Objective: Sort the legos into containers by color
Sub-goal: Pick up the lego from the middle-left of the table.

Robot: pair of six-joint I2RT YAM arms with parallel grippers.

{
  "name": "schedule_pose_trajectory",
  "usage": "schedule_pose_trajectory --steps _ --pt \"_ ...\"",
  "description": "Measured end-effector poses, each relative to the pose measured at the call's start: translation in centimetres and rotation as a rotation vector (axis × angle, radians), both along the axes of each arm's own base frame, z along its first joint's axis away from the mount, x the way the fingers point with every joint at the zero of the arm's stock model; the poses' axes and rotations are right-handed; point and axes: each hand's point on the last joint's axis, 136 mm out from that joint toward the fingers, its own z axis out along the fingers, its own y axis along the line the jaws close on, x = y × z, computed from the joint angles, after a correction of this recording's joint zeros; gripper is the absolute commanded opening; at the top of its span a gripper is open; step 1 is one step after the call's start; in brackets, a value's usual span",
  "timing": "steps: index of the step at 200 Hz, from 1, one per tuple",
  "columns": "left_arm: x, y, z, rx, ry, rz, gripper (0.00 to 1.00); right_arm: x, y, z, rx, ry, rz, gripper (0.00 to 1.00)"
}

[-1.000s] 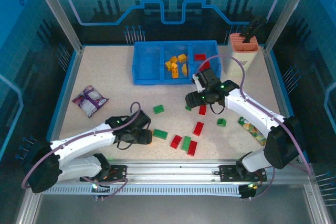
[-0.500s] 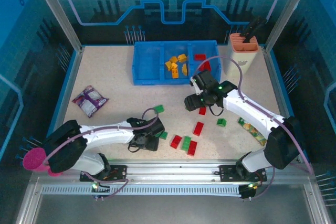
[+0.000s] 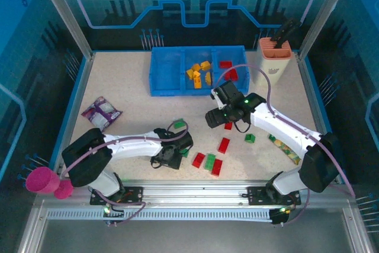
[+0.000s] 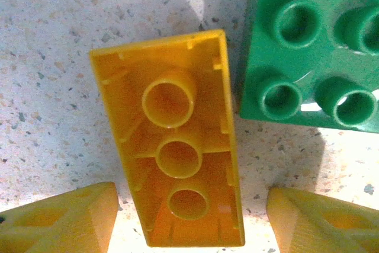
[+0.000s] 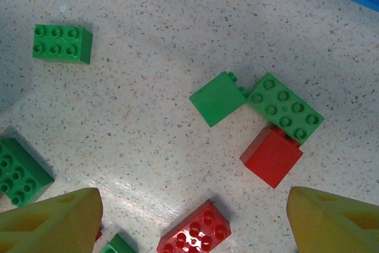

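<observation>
Crowding is your risk: left gripper, closing astride the orange brick, may snag the green brick just beside; right gripper released.

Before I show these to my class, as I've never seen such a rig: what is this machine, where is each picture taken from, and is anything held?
Two robot arms bolted to a table are sorting toy bricks by colour. The overhead picture looks down from behind them: the left gripper and right gripper hang over the scattered red and green ones, the blue bin tray beyond. The other two come from wrist cameras. The left one shows an upturned orange-yellow brick lying between open fingers, a green brick beside it. The right one shows open fingers above those bricks. Nothing is held.
</observation>
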Motion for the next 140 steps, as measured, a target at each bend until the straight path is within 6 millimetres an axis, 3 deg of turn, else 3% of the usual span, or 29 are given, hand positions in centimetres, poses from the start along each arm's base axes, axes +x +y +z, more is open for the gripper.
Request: schedule_pose_trajectory --steps 45,140 --pt "0.23 -0.14 -0.07 -0.023 0.013 0.004 0.62 -0.23 0.32 -0.01 0.001 0.001 0.008 0.83" --pt "0.55 -0.29 -0.23 -0.045 0.055 -0.023 0.59 -0.15 0.17 0.0 -0.008 -0.006 -0.007 0.84"
